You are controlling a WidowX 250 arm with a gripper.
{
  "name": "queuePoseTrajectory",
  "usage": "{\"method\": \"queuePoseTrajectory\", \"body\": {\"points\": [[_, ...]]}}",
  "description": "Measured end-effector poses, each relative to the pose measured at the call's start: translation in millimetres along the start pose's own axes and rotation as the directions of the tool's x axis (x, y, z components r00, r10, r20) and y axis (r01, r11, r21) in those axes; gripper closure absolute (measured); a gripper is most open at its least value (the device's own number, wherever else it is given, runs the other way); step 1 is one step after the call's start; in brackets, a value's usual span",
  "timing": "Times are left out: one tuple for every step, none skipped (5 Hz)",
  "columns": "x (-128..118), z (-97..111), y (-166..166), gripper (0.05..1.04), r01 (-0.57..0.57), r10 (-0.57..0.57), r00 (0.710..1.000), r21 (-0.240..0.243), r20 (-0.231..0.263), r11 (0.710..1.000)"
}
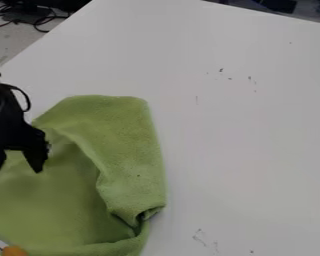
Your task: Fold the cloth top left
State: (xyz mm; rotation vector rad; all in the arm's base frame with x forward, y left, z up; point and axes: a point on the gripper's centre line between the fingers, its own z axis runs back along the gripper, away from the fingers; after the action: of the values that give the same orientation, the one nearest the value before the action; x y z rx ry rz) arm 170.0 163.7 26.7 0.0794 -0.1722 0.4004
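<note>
From my gripper (17, 162) at the left edge, I have a broad lane over the flat white tabletop (243, 140), beyond and to the right of the green cloth (132, 145). Low down, the cloth's raised fold and bunched corner stand in my way, as does an orange object (14, 251) at bottom left.

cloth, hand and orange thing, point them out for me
cloth (72, 187): camera view, on its middle
hand (18, 170): camera view, midway between its fingertips
orange thing (14, 251): camera view, on its visible part at the bottom edge
</note>
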Motion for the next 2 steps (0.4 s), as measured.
{"method": "queuePoseTrajectory", "body": {"points": [[6.0, 0.2, 4.6, 0.083, -0.006, 0.006, 1.0, 0.007, 0.011, 1.0], [6.8, 4.0, -5.1, 0.083, 0.013, -0.013, 0.999, 0.011, -0.03, 1.0]]}}
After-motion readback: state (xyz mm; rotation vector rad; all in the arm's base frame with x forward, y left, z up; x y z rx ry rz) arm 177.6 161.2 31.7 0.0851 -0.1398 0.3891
